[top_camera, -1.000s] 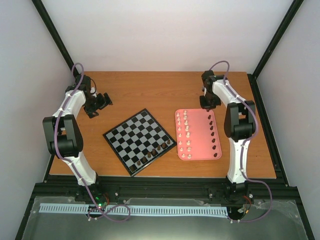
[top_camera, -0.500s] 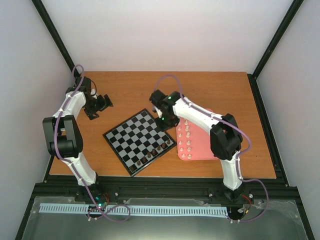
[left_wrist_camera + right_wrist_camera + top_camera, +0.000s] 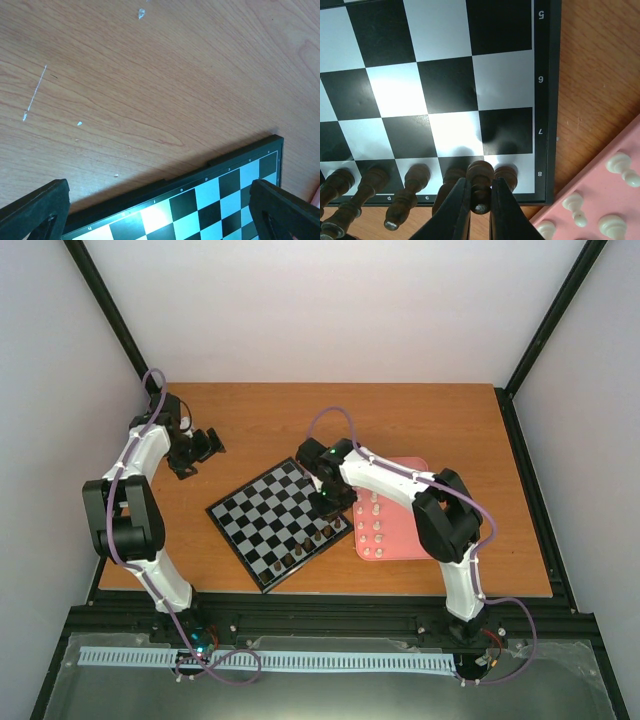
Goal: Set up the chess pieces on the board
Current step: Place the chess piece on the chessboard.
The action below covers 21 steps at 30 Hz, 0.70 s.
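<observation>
The board (image 3: 262, 515) lies turned like a diamond at the table's middle. Several dark brown chess pieces (image 3: 310, 538) stand along its near-right edge. My right gripper (image 3: 333, 502) hovers over the board's right corner. In the right wrist view it (image 3: 481, 191) is shut on a dark brown piece (image 3: 480, 172), held just above the row of dark pieces (image 3: 415, 179) on the board (image 3: 445, 80). Cream-white pieces (image 3: 377, 525) stand in the pink tray (image 3: 405, 540). My left gripper (image 3: 205, 445) is open and empty, left of the board; its wrist view shows the board's rim (image 3: 220, 167) between its fingers (image 3: 35, 210).
The pink tray (image 3: 625, 200) with white pieces (image 3: 620, 167) lies close to the board's right corner. My right arm (image 3: 390, 475) crosses over the tray's far end and hides the pieces there. Black frame rails border the table.
My right arm has swung from the tray's far end leftward to the board's right corner, carrying a dark piece. The left arm has not moved.
</observation>
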Available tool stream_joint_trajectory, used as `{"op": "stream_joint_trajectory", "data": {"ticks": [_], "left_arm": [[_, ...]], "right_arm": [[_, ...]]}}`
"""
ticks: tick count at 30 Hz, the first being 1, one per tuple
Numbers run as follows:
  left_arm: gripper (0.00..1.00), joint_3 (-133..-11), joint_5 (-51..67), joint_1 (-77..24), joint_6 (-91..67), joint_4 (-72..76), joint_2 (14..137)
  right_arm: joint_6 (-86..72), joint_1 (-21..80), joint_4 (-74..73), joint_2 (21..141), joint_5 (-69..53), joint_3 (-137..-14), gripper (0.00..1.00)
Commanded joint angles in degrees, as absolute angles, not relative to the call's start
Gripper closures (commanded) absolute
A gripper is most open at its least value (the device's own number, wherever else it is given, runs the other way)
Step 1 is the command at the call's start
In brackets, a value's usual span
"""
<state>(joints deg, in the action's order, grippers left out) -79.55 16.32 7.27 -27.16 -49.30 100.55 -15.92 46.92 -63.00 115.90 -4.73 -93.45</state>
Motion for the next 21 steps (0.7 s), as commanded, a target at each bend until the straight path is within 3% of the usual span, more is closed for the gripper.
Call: {"op": "stream_joint_trajectory", "data": {"ticks": [1,21], "left_arm": [[0.0,-79.5,17.0,7.0,-26.7,-48.5,98.6],[0.0,-79.9,17.4,7.0,-26.6,-48.3,100.7]], "right_arm": [[-16.4,47.5,-61.9,117.1,-3.7,-94.4,0.97],[-15.9,47.4,-64.8,120.8,-0.1,-98.1,0.97]]}}
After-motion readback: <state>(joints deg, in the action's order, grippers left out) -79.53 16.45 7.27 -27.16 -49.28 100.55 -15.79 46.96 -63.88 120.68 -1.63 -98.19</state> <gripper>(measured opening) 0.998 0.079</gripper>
